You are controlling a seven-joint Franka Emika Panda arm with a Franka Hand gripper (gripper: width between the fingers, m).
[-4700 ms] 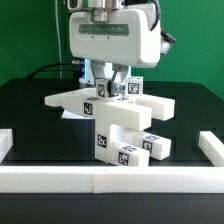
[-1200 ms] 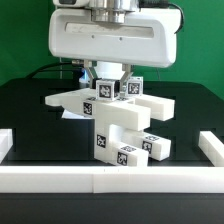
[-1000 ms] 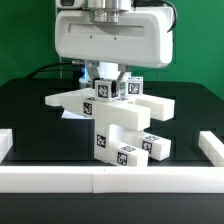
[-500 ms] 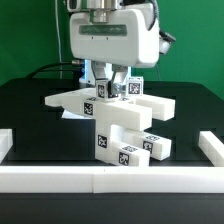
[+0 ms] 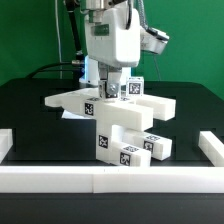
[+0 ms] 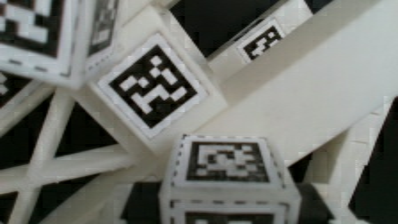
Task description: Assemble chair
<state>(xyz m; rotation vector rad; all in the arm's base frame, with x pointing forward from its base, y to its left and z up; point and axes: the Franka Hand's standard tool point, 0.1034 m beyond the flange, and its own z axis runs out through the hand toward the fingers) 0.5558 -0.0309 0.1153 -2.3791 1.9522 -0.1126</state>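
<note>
We see the arm hanging straight down over the chair (image 5: 118, 118), its white wrist housing turned so a narrow face meets the exterior camera. The gripper (image 5: 110, 88) reaches the top of the chair, just beside the tagged block (image 5: 131, 88) that stands there. The fingers (image 5: 104, 84) are about half open; whether they pinch a part of the chair we cannot tell, since the contact is hidden behind the blocks.

The chair stands on the black table (image 5: 30, 120), well inside the white rails (image 5: 110, 178); a long slab of it juts toward the exterior view's left, a shorter one toward the exterior view's right, and a stepped column with two tags descends toward the front rail. A sliver of the marker board (image 5: 72, 113) shows beneath the left slab.

The exterior view alone gives the arm, table and rails. The wrist view alone gives the chair close up: a tilted tag (image 6: 157, 82), a second tagged block face (image 6: 228, 162), and white bars crossing over dark gaps. Both fingertips are distinguishable there.
</note>
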